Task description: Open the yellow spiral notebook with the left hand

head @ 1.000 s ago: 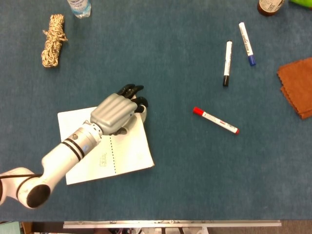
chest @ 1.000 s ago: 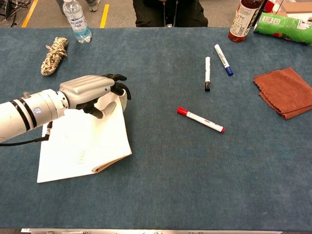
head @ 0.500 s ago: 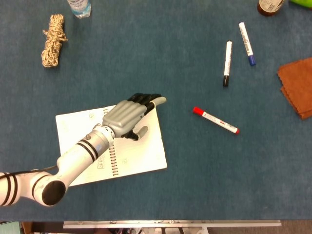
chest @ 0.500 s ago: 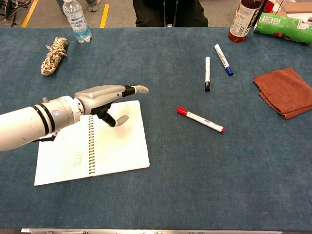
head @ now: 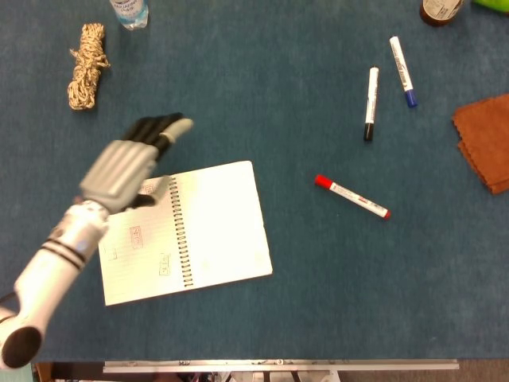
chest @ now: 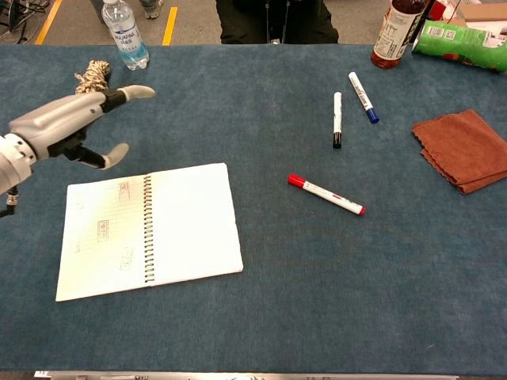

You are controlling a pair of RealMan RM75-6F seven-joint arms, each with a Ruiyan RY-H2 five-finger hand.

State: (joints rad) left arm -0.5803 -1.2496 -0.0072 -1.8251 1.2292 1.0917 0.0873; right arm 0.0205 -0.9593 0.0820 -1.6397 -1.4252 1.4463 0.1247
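The spiral notebook (head: 187,229) (chest: 150,229) lies open and flat on the blue table, white pages on both sides of the wire spine, small sketches on the left page. No yellow cover shows. My left hand (head: 127,165) (chest: 71,127) hovers above and beyond the notebook's far left corner, fingers stretched out and apart, holding nothing. In the chest view it is clear of the pages. My right hand shows in neither view.
A red marker (head: 351,196) (chest: 326,195) lies right of the notebook. Black (head: 371,103) and blue (head: 402,60) markers lie farther back, a brown cloth (head: 485,142) at the right edge. A rope bundle (head: 86,65) and water bottle (chest: 125,33) sit at back left, a bottle (chest: 398,30) at back right.
The left hand turned the page over to the right, let it go and drew back to the left, off the notebook. The notebook now lies fully open and flat.
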